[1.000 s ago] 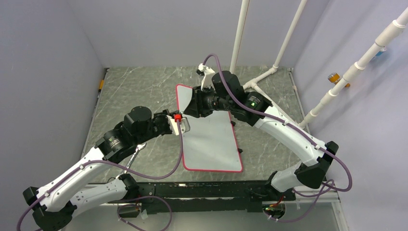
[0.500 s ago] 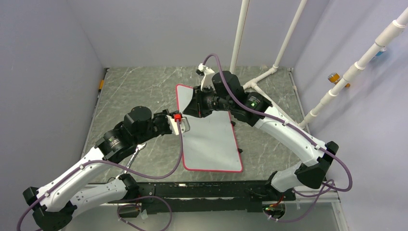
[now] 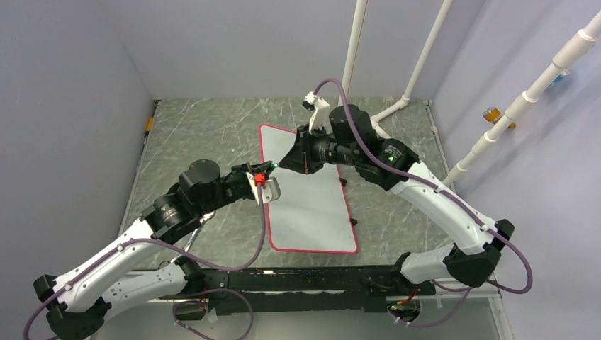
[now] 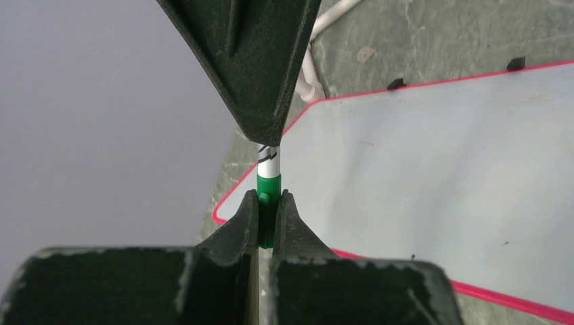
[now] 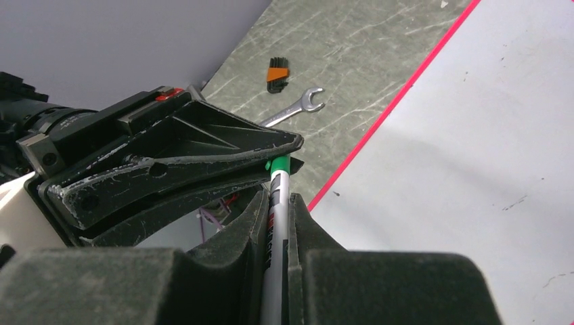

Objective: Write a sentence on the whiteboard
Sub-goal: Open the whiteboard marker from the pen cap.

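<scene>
The whiteboard [image 3: 312, 212] lies flat in the middle of the desk [image 3: 205, 134], unmoved and with no writing on it. Since a second ago the right arm has moved slightly to the right, and both tools have shifted a little. The left tool [image 4: 269, 198] is clenched on the green cap [image 4: 269, 183], the right tool [image 5: 279, 196] on the marker [image 5: 277, 230] barrel. I judge that the uncapping is only starting. Both hang above the board's left rim.

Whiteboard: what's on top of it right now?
Nothing written: the whiteboard shows bare white with faint specks. The strip under the right end effector is covered.
</scene>
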`<state>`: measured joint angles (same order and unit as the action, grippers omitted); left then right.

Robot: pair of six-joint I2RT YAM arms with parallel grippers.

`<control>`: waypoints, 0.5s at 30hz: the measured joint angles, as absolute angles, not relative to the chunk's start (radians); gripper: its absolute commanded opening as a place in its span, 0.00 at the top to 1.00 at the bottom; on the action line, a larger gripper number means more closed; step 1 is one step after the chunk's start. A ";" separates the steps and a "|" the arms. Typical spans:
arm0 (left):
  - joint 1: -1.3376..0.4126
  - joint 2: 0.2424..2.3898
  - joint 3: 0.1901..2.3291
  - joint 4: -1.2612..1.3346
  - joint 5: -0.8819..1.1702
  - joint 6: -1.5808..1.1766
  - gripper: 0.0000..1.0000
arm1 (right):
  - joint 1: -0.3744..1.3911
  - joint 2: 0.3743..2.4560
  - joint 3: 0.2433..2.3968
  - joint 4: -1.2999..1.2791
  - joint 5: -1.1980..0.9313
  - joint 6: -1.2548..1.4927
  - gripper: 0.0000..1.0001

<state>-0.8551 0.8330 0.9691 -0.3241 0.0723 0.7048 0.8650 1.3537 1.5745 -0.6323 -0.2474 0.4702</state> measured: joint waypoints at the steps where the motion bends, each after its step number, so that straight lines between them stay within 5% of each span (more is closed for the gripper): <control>1: -0.858 0.833 0.969 -0.311 0.079 0.710 1.00 | 0.861 1.344 1.575 -0.636 -0.250 0.468 1.00; 15: -0.875 0.833 0.952 -0.231 0.134 0.739 1.00 | 0.844 1.290 1.575 -0.680 -0.268 0.452 1.00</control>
